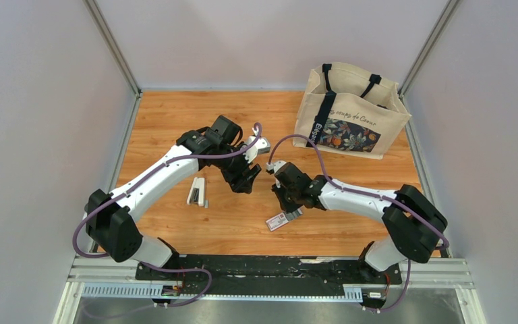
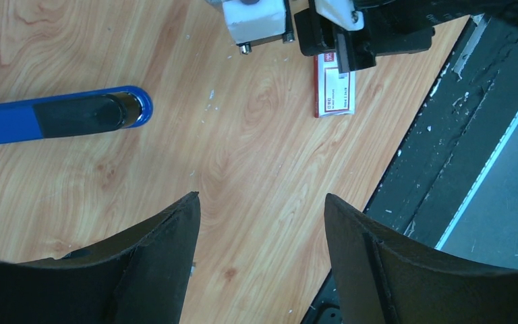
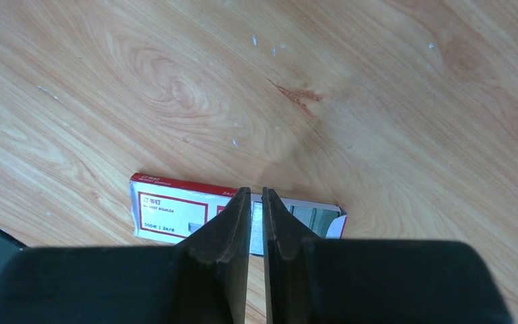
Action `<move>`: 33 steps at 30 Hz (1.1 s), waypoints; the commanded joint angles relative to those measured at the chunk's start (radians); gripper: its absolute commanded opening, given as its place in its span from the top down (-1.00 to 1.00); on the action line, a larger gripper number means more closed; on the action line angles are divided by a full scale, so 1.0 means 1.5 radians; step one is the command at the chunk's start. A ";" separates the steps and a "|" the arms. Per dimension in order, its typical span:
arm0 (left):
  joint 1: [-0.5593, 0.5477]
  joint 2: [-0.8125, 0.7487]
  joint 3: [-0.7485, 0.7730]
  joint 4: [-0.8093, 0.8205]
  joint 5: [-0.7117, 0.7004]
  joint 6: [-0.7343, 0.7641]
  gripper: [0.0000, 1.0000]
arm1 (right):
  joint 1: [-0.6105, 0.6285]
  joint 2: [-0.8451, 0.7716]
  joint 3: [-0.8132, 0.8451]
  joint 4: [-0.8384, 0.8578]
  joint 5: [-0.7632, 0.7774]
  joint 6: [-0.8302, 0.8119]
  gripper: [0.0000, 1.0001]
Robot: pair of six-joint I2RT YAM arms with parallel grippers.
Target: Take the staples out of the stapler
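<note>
The dark-blue stapler (image 2: 61,116), with a black top and silver tip, lies flat on the wood at the left of the left wrist view. It is hidden under my left arm in the top view. My left gripper (image 2: 262,197) (image 1: 246,182) is open and empty, hovering above bare wood, apart from the stapler. My right gripper (image 3: 256,191) (image 1: 287,208) has its jaws nearly together with only a thin slit between them. It hangs just over a red-and-white staple box (image 3: 168,212) (image 1: 278,221) whose open end shows silver staples (image 3: 317,219).
A white stapler (image 1: 197,192) lies on the table left of my left gripper. A beige tote bag (image 1: 351,111) stands at the back right. The black base rail (image 2: 445,155) runs along the near edge. Grey walls close in the table.
</note>
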 commanded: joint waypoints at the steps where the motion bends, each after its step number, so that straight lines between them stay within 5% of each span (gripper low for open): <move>1: 0.001 0.002 0.006 0.001 -0.006 0.005 -0.51 | -0.003 -0.047 -0.006 0.025 -0.001 0.009 0.70; 7: 0.002 0.017 -0.010 -0.010 -0.101 0.088 -0.53 | -0.003 -0.100 -0.027 0.024 0.037 0.022 0.65; 12: 0.016 0.046 -0.065 -0.007 -0.234 0.223 -0.53 | -0.004 -0.164 -0.070 0.054 0.106 0.041 0.20; 17: 0.075 0.066 -0.110 -0.002 -0.260 0.264 -0.53 | -0.005 -0.220 -0.109 0.086 0.104 0.052 -0.06; 33: 0.101 0.105 -0.193 0.036 -0.295 0.355 -0.50 | -0.005 -0.237 -0.152 0.131 0.110 0.064 -0.08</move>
